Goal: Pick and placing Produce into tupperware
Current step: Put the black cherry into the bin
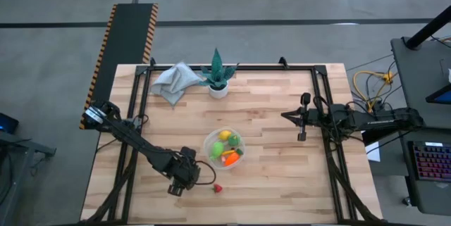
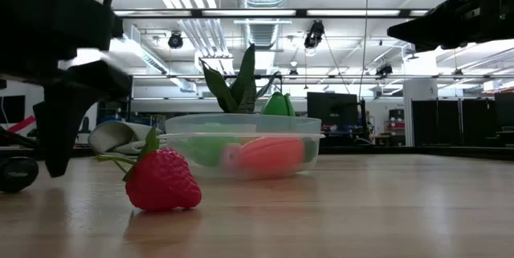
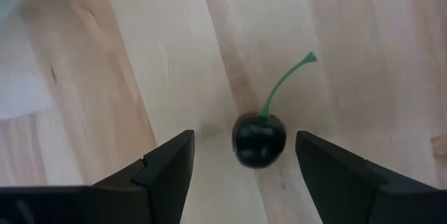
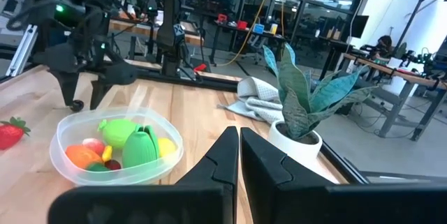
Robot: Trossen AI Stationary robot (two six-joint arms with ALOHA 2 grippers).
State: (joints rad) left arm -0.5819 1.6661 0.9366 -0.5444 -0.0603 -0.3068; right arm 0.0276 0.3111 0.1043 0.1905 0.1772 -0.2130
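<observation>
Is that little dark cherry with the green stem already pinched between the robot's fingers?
No. In the left wrist view the dark cherry lies on the wooden table between the left gripper's open fingers, touching neither.

Left pincer (image 3: 241,161) spread low; right pincer (image 4: 239,155) closed.

The high view looks straight down on the whole table (image 1: 282,177) from well above. The low view sits at tabletop height, facing level across the wood toward the room, with the strawberry (image 2: 163,181) close to the lens. The left wrist view points down at the boards from very near (a cherry (image 3: 258,139) fills its middle). The right wrist view faces across the table; it shares the tupperware (image 4: 115,147) and plant (image 4: 297,105) with the high and low views.
</observation>
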